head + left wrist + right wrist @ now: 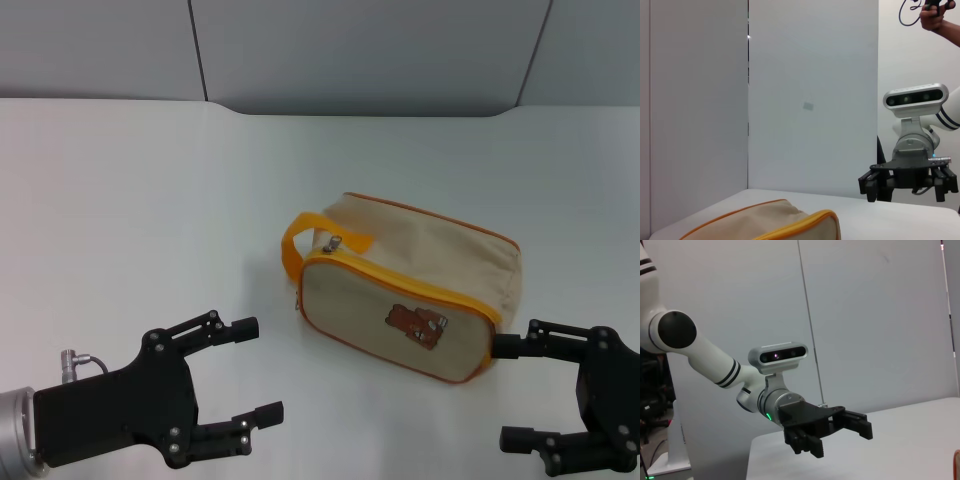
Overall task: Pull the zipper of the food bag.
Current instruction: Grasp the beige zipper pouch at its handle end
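Observation:
The beige food bag (420, 250) lies on the white table (130, 200), bear patch (415, 323) facing me and orange loop handle (294, 245) at its left end. The yellow-orange zipper (420, 285) runs along the top edge of the front face. Its small metal pull tab (333, 243) sits at the left end, by the handle. My left gripper (257, 370) is open, low at the left, apart from the bag. My right gripper (508, 392) is open, just off the bag's right end. The bag's top (765, 222) shows in the left wrist view.
Grey wall panels (350, 50) stand behind the table's far edge. The left wrist view shows my right gripper (907, 182) across the table and a person's hand (935, 12) high up. The right wrist view shows my left gripper (840, 432).

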